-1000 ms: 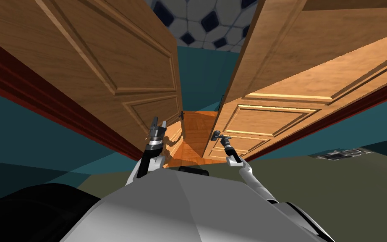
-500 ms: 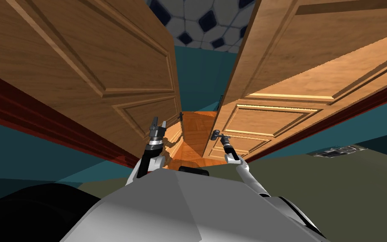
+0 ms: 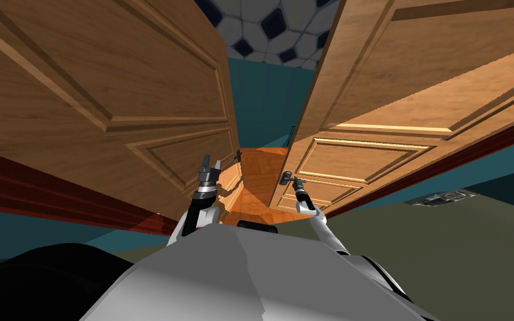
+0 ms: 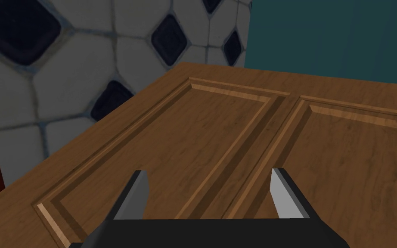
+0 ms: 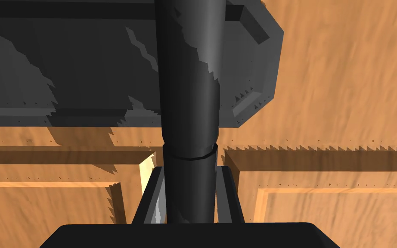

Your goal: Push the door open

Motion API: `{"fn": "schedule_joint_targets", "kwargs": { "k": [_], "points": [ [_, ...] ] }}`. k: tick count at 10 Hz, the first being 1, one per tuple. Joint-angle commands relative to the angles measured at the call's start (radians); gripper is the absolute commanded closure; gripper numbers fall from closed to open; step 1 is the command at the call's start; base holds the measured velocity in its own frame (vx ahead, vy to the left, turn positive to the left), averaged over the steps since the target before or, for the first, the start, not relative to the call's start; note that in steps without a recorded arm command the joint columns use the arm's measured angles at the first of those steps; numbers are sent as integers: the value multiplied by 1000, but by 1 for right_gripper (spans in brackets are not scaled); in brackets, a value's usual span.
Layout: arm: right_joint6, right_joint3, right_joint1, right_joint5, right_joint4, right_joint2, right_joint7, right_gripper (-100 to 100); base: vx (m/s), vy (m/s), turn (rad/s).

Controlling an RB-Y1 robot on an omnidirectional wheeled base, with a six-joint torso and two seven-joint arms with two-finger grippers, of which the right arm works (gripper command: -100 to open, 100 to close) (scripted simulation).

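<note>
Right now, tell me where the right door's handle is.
The handle sits on the right door leaf, at its inner edge beside the gap between the leaves in the head view; my right jaws are shut on it.

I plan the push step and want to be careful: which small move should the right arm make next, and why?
Probably a short push forward with the right claw. It is shut on the dark handle of the right door, which stands only partly open; the gap to the left door is narrow.
</note>
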Motion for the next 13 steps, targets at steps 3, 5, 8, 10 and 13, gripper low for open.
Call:
{"fn": "schedule_joint_targets", "kwargs": {
  "k": [3,5,8,10,13],
  "points": [
    [1,-65,-49,7,45,30,43,100,105,38,-57],
    [7,-93,-68,13,67,55,65,100,92,47,-66],
    [15,-133,-96,20,98,90,97,100,97,40,-48],
    [20,-157,-112,24,117,111,117,100,92,22,-50],
    [30,-206,-147,33,156,154,157,100,131,50,-70]
  ]
}}
